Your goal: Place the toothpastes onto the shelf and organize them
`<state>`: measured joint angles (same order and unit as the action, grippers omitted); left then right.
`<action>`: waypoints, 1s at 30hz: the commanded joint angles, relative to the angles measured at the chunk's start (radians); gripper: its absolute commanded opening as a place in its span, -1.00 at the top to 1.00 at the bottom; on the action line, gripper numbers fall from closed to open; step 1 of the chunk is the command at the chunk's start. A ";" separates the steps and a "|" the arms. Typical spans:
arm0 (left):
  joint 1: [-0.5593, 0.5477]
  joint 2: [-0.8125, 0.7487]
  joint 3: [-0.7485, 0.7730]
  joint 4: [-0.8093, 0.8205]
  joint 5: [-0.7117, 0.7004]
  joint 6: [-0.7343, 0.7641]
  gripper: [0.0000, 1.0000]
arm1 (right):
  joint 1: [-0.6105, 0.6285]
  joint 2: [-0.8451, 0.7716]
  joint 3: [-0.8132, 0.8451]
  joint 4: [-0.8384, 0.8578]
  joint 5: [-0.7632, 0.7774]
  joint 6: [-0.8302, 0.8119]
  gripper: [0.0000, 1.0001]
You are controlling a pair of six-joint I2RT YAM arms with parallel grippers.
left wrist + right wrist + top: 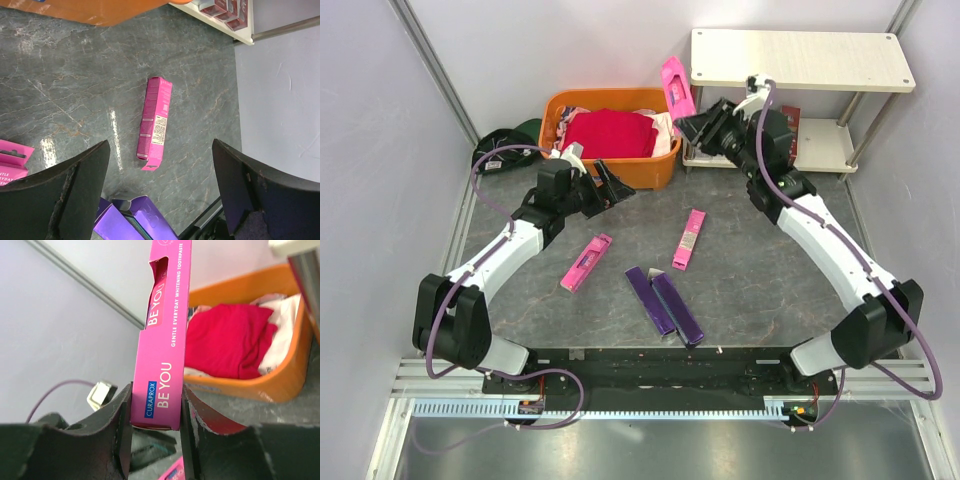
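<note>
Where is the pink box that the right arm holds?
Top view, back centre: the pink box, pinched by fingers of the right gripper, raised between the orange basket and the shelf.

Pink toothpaste box (154,123) lying flat on grey table (60,90). Flanking its lower end, left gripper (160,150) spread wide, empty. Below it, purple boxes (131,220); above it, orange basket (100,11); upper right, shelf (220,24) holding perhaps dark-red boxes (222,6).

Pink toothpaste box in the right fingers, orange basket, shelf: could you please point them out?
pink toothpaste box (159,365), right wrist view, printed face.
orange basket (655,170), top external view, front wall.
shelf (800,58), top external view, upper board.
</note>
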<state>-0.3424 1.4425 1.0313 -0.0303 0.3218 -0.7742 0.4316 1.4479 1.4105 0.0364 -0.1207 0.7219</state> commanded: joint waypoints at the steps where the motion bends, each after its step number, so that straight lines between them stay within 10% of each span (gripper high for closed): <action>1: 0.002 -0.034 0.019 -0.011 -0.026 0.059 -0.79 | -0.042 0.058 0.131 0.057 -0.005 0.007 0.58; 16: 0.000 -0.027 0.030 -0.028 -0.026 0.078 -0.80 | -0.203 0.429 0.664 -0.033 0.006 0.047 0.53; 30: 0.000 0.009 0.062 -0.045 0.016 0.082 -0.79 | -0.300 0.629 0.782 -0.102 -0.042 0.096 0.13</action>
<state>-0.3424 1.4467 1.0466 -0.0761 0.3210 -0.7376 0.1448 2.0747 2.1475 -0.0715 -0.1497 0.8162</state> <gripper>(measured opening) 0.895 0.433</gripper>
